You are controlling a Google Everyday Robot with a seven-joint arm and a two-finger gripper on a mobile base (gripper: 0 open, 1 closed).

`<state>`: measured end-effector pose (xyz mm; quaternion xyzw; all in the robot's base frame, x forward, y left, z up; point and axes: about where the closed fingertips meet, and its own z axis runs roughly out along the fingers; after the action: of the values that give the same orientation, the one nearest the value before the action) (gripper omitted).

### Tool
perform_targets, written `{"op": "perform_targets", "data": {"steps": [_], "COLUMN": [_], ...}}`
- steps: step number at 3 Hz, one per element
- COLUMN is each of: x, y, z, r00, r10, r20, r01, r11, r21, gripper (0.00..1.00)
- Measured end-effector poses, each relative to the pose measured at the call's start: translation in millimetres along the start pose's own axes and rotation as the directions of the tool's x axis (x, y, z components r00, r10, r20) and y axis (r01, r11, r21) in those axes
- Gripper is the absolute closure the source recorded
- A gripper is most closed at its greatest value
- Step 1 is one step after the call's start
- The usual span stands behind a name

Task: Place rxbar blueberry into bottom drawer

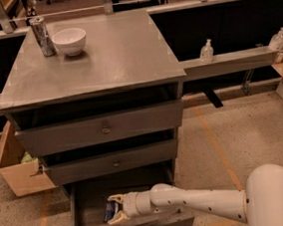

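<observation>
The bottom drawer (86,210) of the grey cabinet stands pulled open, its plain grey inside showing. My arm reaches in from the right, and my gripper (112,210) is low inside the drawer, near its middle. The rxbar blueberry (109,210), a small dark navy bar, sits between the pale fingers (116,199), close to the drawer floor. I cannot tell whether the bar touches the floor.
A silver can (40,35) and a white bowl (70,40) stand at the back left of the cabinet top (111,58). Two shut drawers with round knobs (105,130) sit above. A cardboard box (18,169) lies left of the cabinet. Two pump bottles (206,50) stand on the right ledge.
</observation>
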<state>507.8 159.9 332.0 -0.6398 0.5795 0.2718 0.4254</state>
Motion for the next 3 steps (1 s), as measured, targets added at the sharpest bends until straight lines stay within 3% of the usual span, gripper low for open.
{"op": "perform_targets", "data": {"steps": [1, 2, 3], "x": [40, 77, 105], "y": [-1, -11, -23], "z": [9, 17, 26], "r00": [0.999, 0.994, 0.985], "r10": [0.043, 0.081, 0.112], "r20": [-0.011, -0.069, -0.129], "r01": [-0.043, -0.084, -0.119], "r11": [0.9991, 0.9958, 0.9914], "r21": [-0.005, -0.037, -0.053], "gripper": [1.0, 1.0, 0.84]}}
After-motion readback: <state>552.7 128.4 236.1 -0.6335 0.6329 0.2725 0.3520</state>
